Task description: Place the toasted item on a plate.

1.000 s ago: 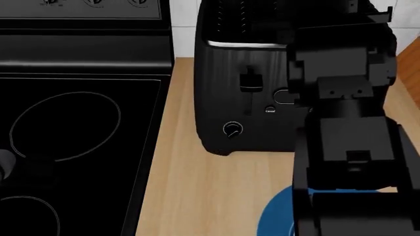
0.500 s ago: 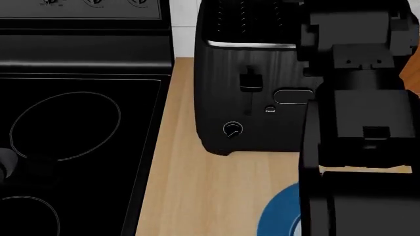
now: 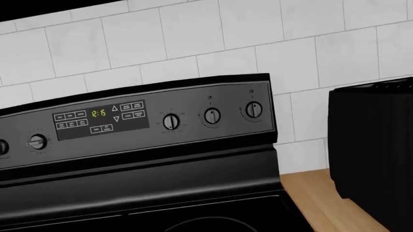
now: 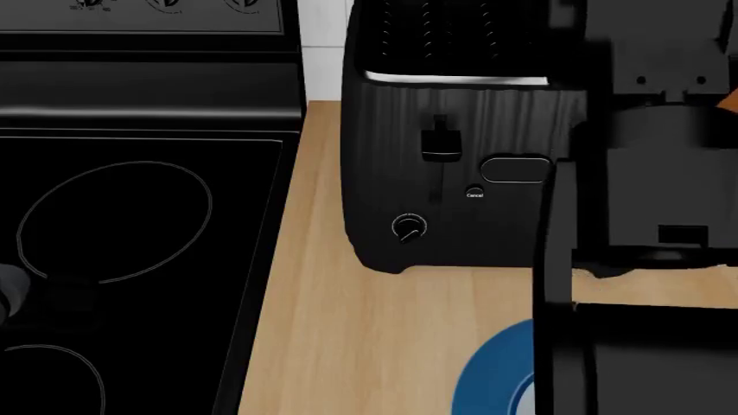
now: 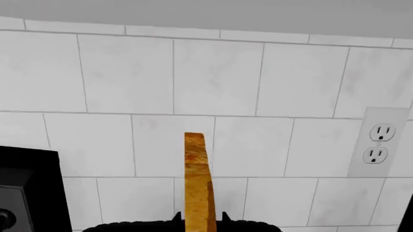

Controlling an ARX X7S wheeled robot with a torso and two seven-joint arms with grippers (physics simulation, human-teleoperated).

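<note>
In the right wrist view the toasted item [image 5: 197, 183] stands edge-on, golden-orange, between my right gripper's [image 5: 199, 221] two dark fingertips, which are shut on it, with the tiled wall behind. In the head view my black right arm [image 4: 645, 225] rises at the right, beside the black toaster [image 4: 450, 147], and hides the gripper. The plate [image 4: 496, 372] shows its blue rim at the lower right, partly hidden behind the arm. My left gripper's fingers show in no view; the left wrist view looks at the stove's control panel [image 3: 135, 121].
A black glass-top stove [image 4: 127, 242] fills the left. A wooden counter [image 4: 323, 328] runs between the stove and toaster. The toaster also shows in the left wrist view [image 3: 374, 145]. A wall socket [image 5: 377, 142] is on the tiles. A small orange patch [image 4: 728, 102] shows at the right edge.
My right arm has moved up and to the right, uncovering more of the toaster's front and more of the blue plate. The stove and toaster have not moved.
</note>
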